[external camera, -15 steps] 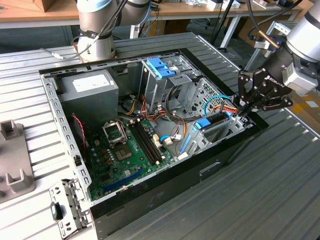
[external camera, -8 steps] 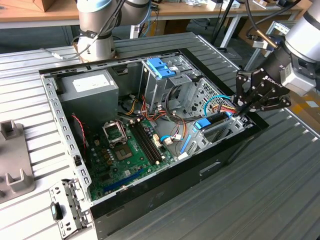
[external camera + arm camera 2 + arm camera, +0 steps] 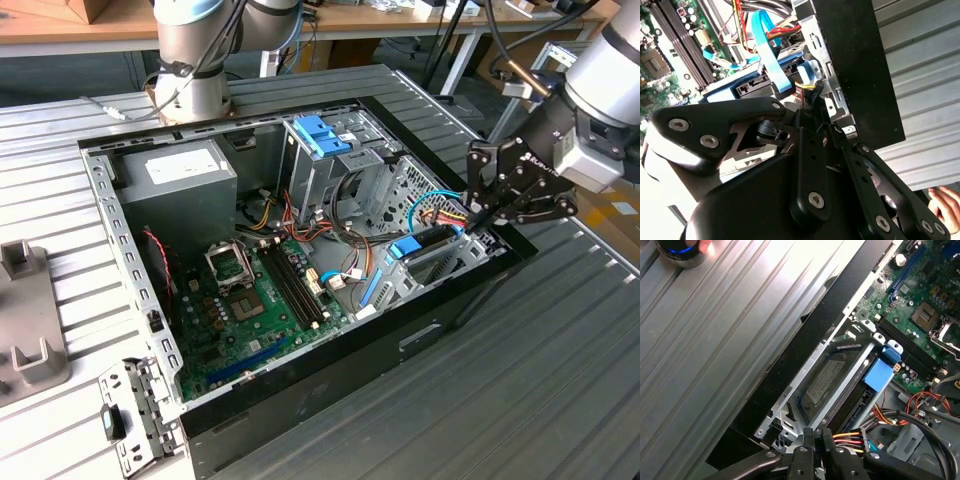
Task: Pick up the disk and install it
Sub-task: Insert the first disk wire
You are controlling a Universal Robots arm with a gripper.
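Right of centre, exterior view: the gripper (image 3: 487, 212) hangs at the near-right corner of the open computer case (image 3: 330, 370), its tips at the bundle of coloured wires (image 3: 447, 212).

Disk, location: the disk (image 3: 826, 382) stands on edge in the low metal bay (image 3: 790, 405) along the case's black side wall, near the middle of the first wrist view; its narrow connector end faces up. The exterior view shows its blue end tab (image 3: 405, 247) right of centre.

Disk, seating: it appears to sit between the bay rails already; whether it is fully home cannot be told.

Fingers: drawn close together, tips nearly meeting, just above the disk's connector end in the first wrist view (image 3: 812, 436). Contact with the wires cannot be judged.

Handling, weight and stiffness: probably dense and rigid for its size; it should not flex in a grip.

Handling, surface: the bare metal face looks smooth and likely slippery; the plastic rails should offer better purchase.

Handling, fragility: likely shock-sensitive; the connector edge and attached wires deserve care.

Grip site: the two long blue-railed sides, or the blue end tab (image 3: 877, 374).

Surroundings: the green circuit board (image 3: 270, 290) sits left of the bay; a ribbed metal table (image 3: 560, 400) carries the case.
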